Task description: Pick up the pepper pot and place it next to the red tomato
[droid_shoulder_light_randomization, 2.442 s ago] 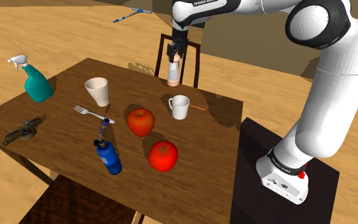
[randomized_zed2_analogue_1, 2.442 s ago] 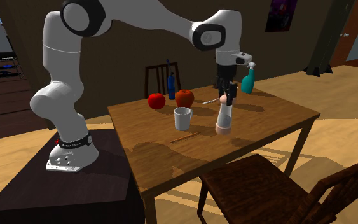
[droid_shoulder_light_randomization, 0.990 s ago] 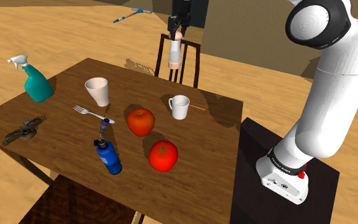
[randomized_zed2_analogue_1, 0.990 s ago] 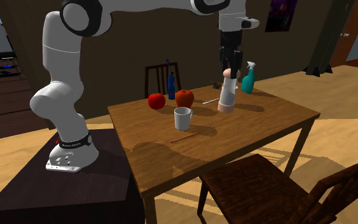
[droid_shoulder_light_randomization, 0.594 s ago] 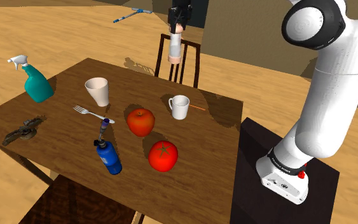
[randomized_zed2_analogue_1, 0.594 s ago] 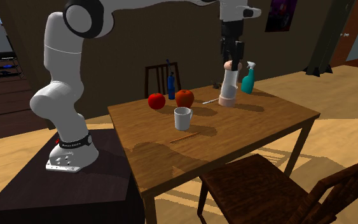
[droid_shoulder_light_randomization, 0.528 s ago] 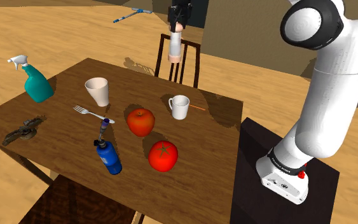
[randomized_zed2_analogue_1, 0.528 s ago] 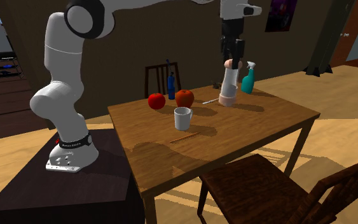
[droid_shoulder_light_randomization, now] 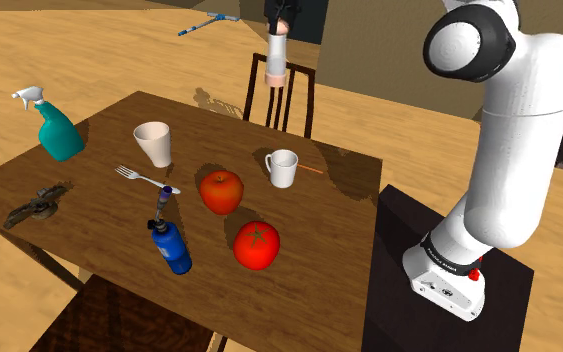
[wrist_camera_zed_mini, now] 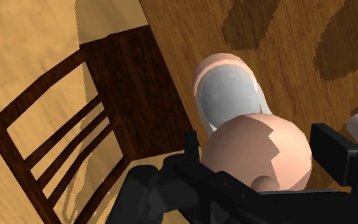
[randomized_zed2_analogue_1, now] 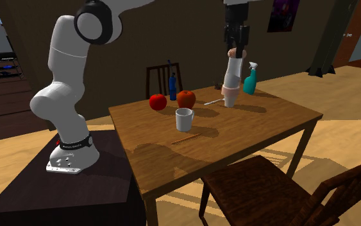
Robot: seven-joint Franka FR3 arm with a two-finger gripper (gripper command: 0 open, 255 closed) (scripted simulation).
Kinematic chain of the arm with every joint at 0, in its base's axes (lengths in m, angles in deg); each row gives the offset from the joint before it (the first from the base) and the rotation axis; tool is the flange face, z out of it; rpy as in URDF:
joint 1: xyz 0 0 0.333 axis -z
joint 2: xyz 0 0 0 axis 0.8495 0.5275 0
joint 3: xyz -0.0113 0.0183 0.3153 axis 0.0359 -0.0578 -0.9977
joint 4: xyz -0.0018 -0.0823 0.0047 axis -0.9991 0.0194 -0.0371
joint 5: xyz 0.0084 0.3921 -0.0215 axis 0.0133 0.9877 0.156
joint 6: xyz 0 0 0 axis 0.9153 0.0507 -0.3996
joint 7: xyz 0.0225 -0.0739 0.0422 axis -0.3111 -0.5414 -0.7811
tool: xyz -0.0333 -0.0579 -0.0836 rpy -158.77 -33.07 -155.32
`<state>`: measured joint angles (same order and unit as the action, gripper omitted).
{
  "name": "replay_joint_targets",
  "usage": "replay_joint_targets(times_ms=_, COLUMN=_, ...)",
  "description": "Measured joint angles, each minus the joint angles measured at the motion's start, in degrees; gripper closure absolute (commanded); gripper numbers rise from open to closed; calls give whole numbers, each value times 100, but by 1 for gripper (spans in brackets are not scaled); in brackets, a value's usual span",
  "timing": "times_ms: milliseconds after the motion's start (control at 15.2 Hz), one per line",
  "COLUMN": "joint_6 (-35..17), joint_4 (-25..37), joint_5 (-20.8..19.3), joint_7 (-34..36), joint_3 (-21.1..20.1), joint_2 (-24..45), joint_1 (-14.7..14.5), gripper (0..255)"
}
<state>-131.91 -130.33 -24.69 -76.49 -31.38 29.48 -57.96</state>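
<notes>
My gripper [droid_shoulder_light_randomization: 283,20] is shut on the knob of the pepper pot [droid_shoulder_light_randomization: 278,58], a pale pink and grey mill that hangs upright well above the table's far edge. In the second exterior view the pepper pot [randomized_zed2_analogue_1: 231,81] dangles from the gripper [randomized_zed2_analogue_1: 236,46] clear of the wood. The wrist view looks down on the pot's pink top [wrist_camera_zed_mini: 260,150], clasped between my black fingers [wrist_camera_zed_mini: 194,151]. The red tomato [droid_shoulder_light_randomization: 256,245] lies near the table's front edge, beside a red apple [droid_shoulder_light_randomization: 221,192]; the second exterior view has the tomato [randomized_zed2_analogue_1: 158,101] at the table's far side.
On the wooden table [droid_shoulder_light_randomization: 89,180] are a white mug [droid_shoulder_light_randomization: 281,168], a white cup [droid_shoulder_light_randomization: 154,143], a fork [droid_shoulder_light_randomization: 141,177], a blue bottle [droid_shoulder_light_randomization: 170,244], a teal spray bottle [droid_shoulder_light_randomization: 57,129] and a dark tool [droid_shoulder_light_randomization: 35,205]. A dark chair [droid_shoulder_light_randomization: 287,96] stands behind the far edge, another chair [randomized_zed2_analogue_1: 268,186] on the opposite side.
The gripper has risen with the pepper pot, from standing on the table to hanging well above it. Nothing else has moved.
</notes>
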Motion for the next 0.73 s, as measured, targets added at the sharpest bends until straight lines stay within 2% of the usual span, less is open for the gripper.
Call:
replay_joint_targets(times_ms=132, joint_6=217, joint_4=342, joint_5=3, joint_7=5, joint_3=-1, joint_2=127, joint_1=3, gripper=255)
replay_joint_targets(times_ms=198, joint_6=181, joint_4=190, joint_5=-9, joint_7=49, joint_3=-9, joint_2=16, joint_1=-37, gripper=255)
replay_joint_targets(times_ms=330, joint_6=-32, joint_4=-433, joint_5=-50, joint_7=214, joint_3=-48, joint_2=-397, joint_1=-187, gripper=255)
replay_joint_targets(times_ms=726, joint_6=-440, joint_4=-1799, joint_5=-170, joint_7=873, joint_3=-259, joint_2=-1355, joint_1=-669, gripper=255)
